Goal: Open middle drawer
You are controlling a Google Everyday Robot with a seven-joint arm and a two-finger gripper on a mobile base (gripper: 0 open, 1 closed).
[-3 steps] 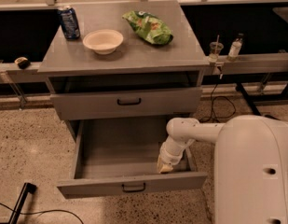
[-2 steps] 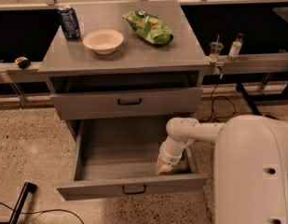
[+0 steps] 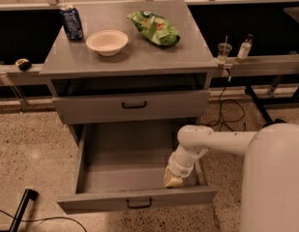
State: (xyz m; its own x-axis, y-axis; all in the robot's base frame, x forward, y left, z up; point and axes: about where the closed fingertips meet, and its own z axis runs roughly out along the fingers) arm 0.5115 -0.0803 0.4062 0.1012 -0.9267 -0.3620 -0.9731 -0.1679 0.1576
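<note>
The middle drawer is a wide grey drawer with a small black bar handle. It stands pulled far out from the cabinet, and its inside shows bare. My gripper hangs from the white arm and points down into the drawer. It is close to the right wall and just behind the drawer's front panel. The drawer above it has a grey front with a black handle and is partly open.
On the cabinet top stand a blue can, a white bowl and a green chip bag. A cup and a small bottle sit on the ledge at right. Cables lie on the floor at right and lower left.
</note>
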